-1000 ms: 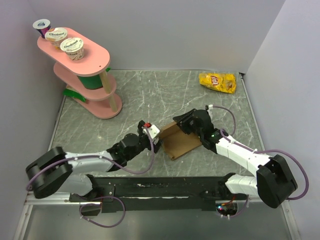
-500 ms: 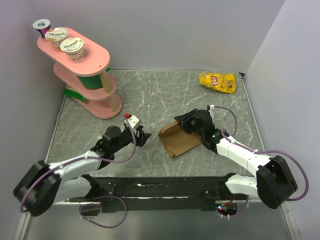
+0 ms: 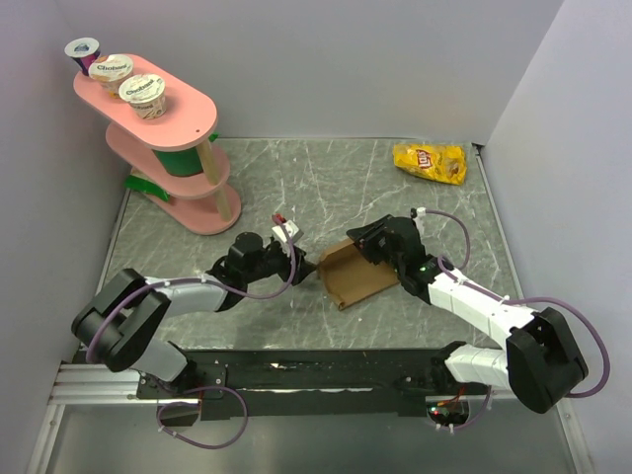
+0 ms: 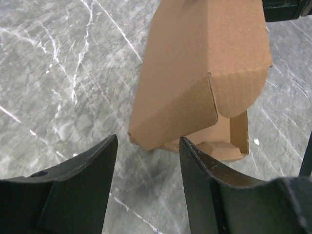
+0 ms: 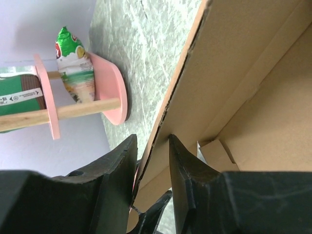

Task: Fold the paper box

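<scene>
Near edge of the desk: both my arm bases. My L jaws reach in from the left, low over the desk, released. Fingers are apart w/ nothing btwn them, tips aimed at the near corner of the paper box and just short of it. Top cam shows no bare desk btwn. The paper box sits mid-desk, a bit right of centre. It's plain brown cardboard, partly folded: base flat on the desk, side panels raised, a rounded tab lapped over one corner per L wrist cam. My R jaws come in from the right at the box's far side, clenched on a raised wall, w/ the cardboard edge running btwn the two fingers. Farther back left: pink tiered stand w/ three lidded cups on top and a green snack bag on a lower tier. Far right corner: yellow chip bag, well apart from the box.
</scene>
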`<state>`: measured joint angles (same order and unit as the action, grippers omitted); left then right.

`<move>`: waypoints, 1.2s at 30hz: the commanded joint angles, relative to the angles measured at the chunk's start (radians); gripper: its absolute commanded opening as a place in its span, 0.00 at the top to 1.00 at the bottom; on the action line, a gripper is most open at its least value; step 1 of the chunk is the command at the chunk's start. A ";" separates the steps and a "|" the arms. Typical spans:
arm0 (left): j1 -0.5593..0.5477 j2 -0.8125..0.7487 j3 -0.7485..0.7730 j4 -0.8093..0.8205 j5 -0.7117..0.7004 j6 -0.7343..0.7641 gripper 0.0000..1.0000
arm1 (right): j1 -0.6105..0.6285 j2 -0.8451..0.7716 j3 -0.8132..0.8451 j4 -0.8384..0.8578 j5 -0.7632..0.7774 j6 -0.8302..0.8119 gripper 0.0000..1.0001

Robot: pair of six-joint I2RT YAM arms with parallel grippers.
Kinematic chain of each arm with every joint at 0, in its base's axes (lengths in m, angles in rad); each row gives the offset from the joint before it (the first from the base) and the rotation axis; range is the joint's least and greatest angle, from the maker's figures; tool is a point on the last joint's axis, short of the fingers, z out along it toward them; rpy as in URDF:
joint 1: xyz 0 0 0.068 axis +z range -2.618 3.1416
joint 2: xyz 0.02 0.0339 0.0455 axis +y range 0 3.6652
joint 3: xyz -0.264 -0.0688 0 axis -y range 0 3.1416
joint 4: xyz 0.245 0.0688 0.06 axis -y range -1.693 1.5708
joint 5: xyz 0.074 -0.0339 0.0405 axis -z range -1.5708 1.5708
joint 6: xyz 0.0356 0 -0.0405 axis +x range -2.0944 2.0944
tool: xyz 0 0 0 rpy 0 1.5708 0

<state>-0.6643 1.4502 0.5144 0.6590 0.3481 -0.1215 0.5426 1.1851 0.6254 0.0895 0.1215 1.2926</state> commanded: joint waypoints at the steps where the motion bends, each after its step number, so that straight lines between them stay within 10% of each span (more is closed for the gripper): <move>1: 0.002 0.055 0.055 0.120 0.048 -0.017 0.42 | -0.004 -0.005 -0.021 0.006 0.023 0.001 0.61; 36: -0.015 0.233 0.167 0.312 0.077 -0.092 0.52 | 0.002 0.064 -0.012 0.023 -0.029 0.004 0.75</move>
<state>-0.6666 1.6863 0.6220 0.8345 0.4431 -0.2081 0.5278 1.2388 0.6186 0.1574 0.1474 1.3109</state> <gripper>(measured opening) 0.455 0.261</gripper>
